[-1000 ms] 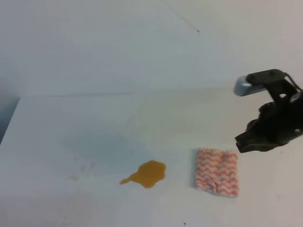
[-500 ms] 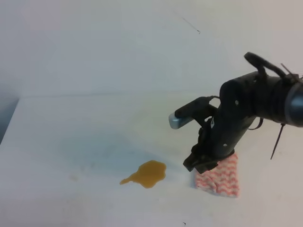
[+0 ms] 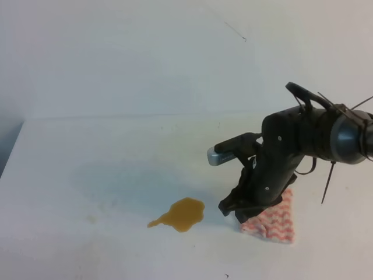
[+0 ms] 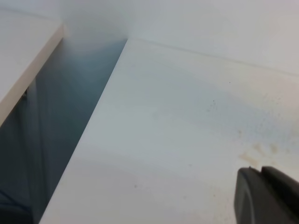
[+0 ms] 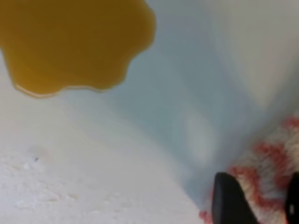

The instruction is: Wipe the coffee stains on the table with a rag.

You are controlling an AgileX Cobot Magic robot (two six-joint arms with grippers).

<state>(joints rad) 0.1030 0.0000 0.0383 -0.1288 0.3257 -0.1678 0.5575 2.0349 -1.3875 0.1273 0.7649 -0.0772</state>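
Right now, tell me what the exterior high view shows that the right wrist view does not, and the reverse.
Only the exterior high view shows much of the right arm, the right tool lowered over the rag's left edge, the wall, and the table's far edge. Only the right wrist view shows a dark fingertip close against the zigzag cloth. Both show the amber coffee stains, the rag and bare white tabletop between them.

rag partly hidden behind right gripper (jaw tips unclear), left gripper cropped
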